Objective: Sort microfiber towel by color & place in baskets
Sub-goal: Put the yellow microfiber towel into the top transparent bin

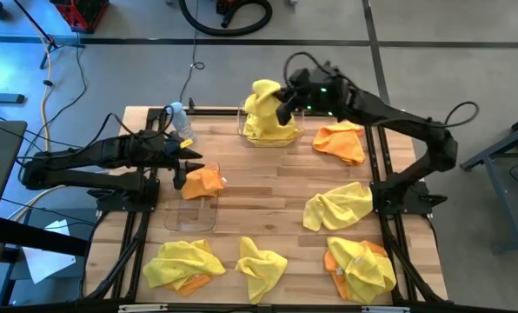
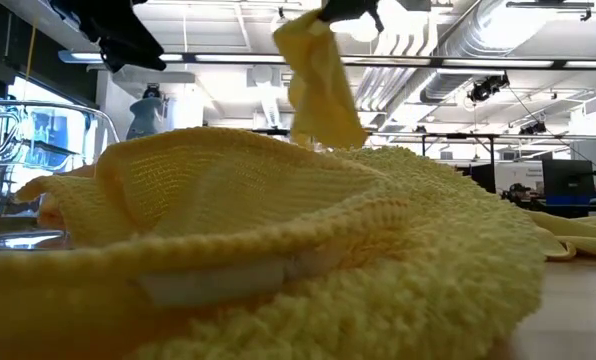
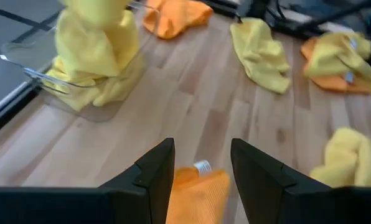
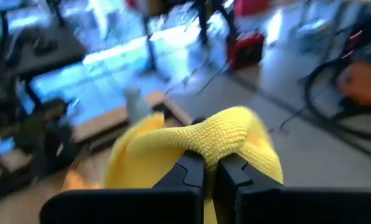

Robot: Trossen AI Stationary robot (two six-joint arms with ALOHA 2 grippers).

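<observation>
Right hand (image 1: 282, 106) pinching a yellow towel (image 1: 264, 109) above the far basket (image 1: 295, 133); left hand (image 1: 192, 165) spread over an orange towel (image 1: 203, 182)

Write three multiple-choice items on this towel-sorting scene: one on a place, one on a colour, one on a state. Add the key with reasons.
1. Where is the right pincer?
A. Over the far bin
B. Over the near bin
C. Off the table

2. What colour is the towel under the left pincer?
A. Yellow
B. Orange
C. Blue

3. How is the right pincer?
A. Open, empty
B. Shut, empty
C. Shut on a yellow towel

Key: 1 A, the high view shows it above the far bin holding yellow cloth. 2 B, an orange towel lies between its open fingers in the left wrist view. 3 C, the right wrist view shows yellow cloth pinched in the closed jaws.
</observation>
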